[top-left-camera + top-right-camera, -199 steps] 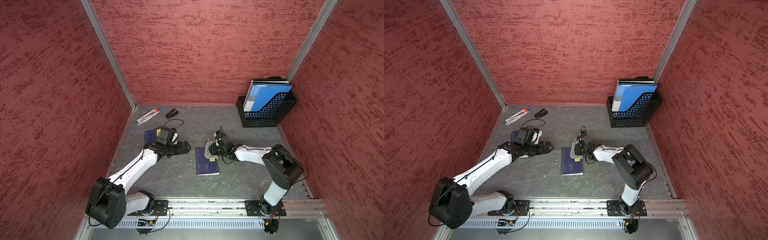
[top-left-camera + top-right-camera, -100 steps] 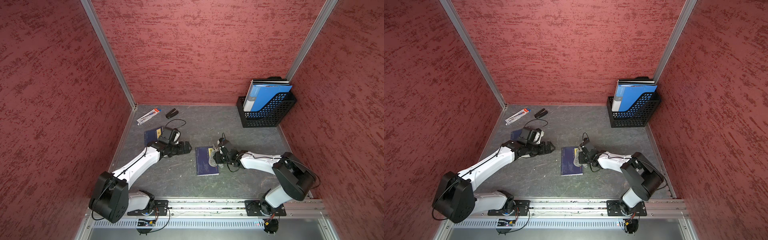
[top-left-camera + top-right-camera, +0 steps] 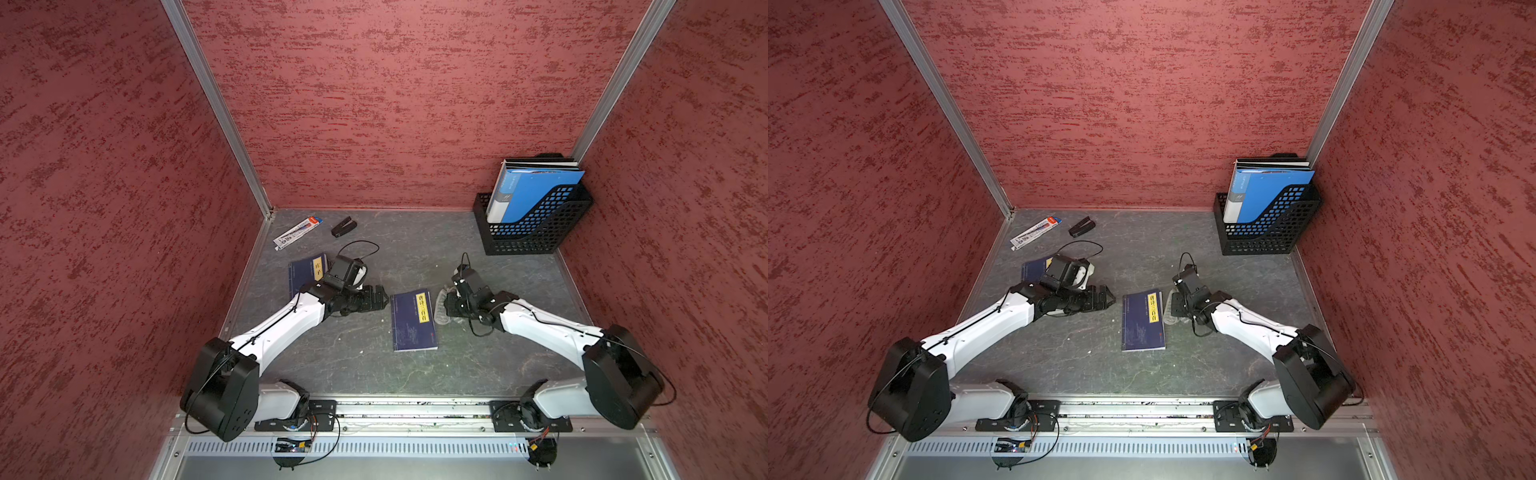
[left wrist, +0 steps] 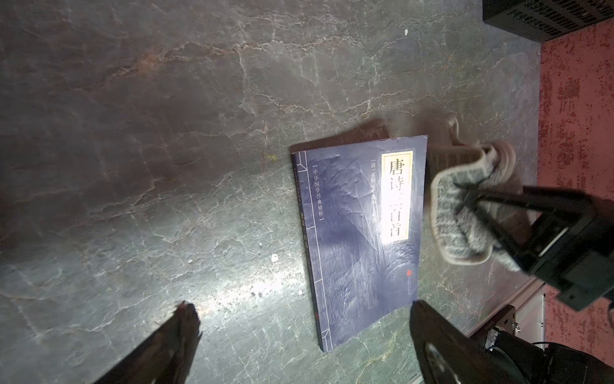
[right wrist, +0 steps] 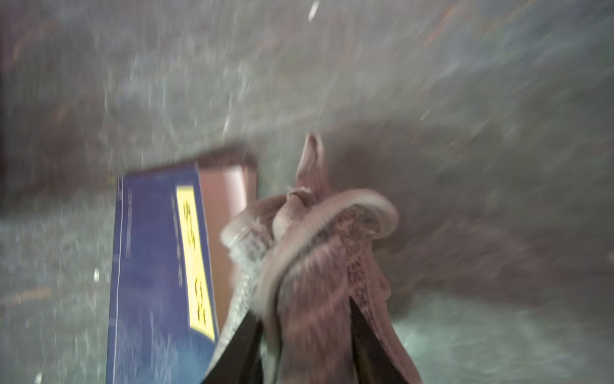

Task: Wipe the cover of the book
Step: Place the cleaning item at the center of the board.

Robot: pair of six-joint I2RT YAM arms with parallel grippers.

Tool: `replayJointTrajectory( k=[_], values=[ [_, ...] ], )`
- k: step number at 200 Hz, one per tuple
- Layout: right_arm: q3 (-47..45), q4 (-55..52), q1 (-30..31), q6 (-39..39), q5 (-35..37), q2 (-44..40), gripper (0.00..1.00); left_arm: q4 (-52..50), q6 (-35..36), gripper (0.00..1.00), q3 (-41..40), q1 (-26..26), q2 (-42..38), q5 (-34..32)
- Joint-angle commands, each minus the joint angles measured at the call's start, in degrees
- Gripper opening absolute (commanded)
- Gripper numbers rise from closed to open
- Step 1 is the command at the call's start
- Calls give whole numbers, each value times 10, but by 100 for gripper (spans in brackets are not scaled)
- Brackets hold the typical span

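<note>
Book [image 3: 413, 320] lies flat at the centre of both top views, long axis almost vertical in frame, title end toward the top. Right gripper [image 3: 446, 308] pinches a cloth [image 4: 445, 216] just right of the book, off the cover. I judge the next stroke must go left across the cover. Left gripper [image 3: 384, 296] is wide open, empty.

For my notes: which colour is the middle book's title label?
Yellow label; best in a top view.

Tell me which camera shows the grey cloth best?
The left wrist view: the cloth is sharp and nearly whole beside the book. The right wrist view shows it close but blurred; both top views show only a small pale patch.
</note>
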Motion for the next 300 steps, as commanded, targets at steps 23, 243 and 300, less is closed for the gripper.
replayJointTrajectory(
  k=[23, 243, 300],
  values=[
    [25, -26, -87, -57, 66, 24, 42, 13, -11, 100, -2, -18, -12, -7],
    [-49, 59, 82, 16, -107, -15, 50, 91, -54, 98, -4, -65, 102, 20],
    [-85, 86, 105, 39, -123, -13, 41, 114, -77, 91, -10, -78, 118, 35]
  ],
)
